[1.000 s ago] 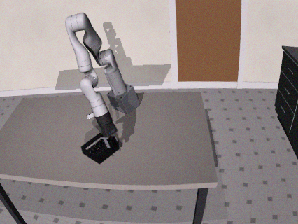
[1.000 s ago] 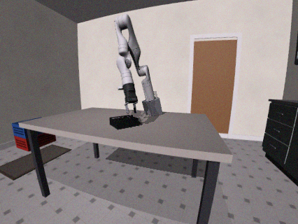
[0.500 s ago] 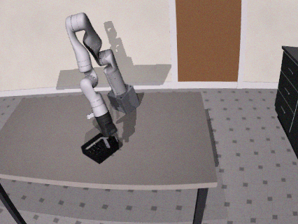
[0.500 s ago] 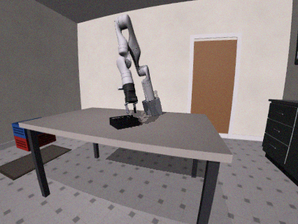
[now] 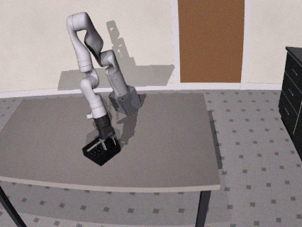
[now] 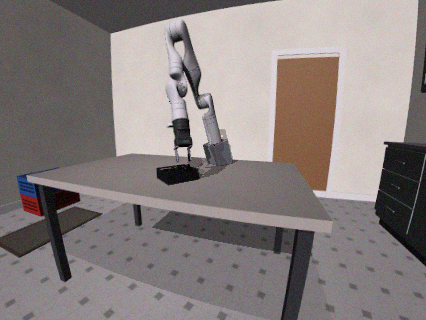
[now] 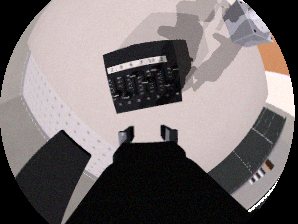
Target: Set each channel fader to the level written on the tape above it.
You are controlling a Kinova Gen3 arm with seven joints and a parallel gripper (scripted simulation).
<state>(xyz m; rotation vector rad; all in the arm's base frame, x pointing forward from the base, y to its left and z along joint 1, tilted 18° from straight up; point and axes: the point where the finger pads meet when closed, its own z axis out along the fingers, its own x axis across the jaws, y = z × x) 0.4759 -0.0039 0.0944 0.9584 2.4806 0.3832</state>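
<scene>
The lighting desk point(image 5: 101, 152) is a small black box standing on the grey table, left of the middle. It also shows in the exterior view point(image 6: 178, 173) and in the wrist view point(image 7: 144, 78), where a white tape strip runs along its far edge and rows of small faders lie below; the levels are too small to read. My gripper point(image 5: 107, 142) hangs open and empty a little above the desk, fingers pointing down. It shows in the exterior view point(image 6: 182, 154) and the wrist view point(image 7: 147, 133).
The arm's base point(image 5: 124, 100) stands on the table behind the desk. A black cabinet point(image 5: 292, 96) is at the far right of the room. A brown door point(image 5: 211, 40) is in the back wall. A blue and red crate point(image 6: 30, 195) sits on the floor at the left.
</scene>
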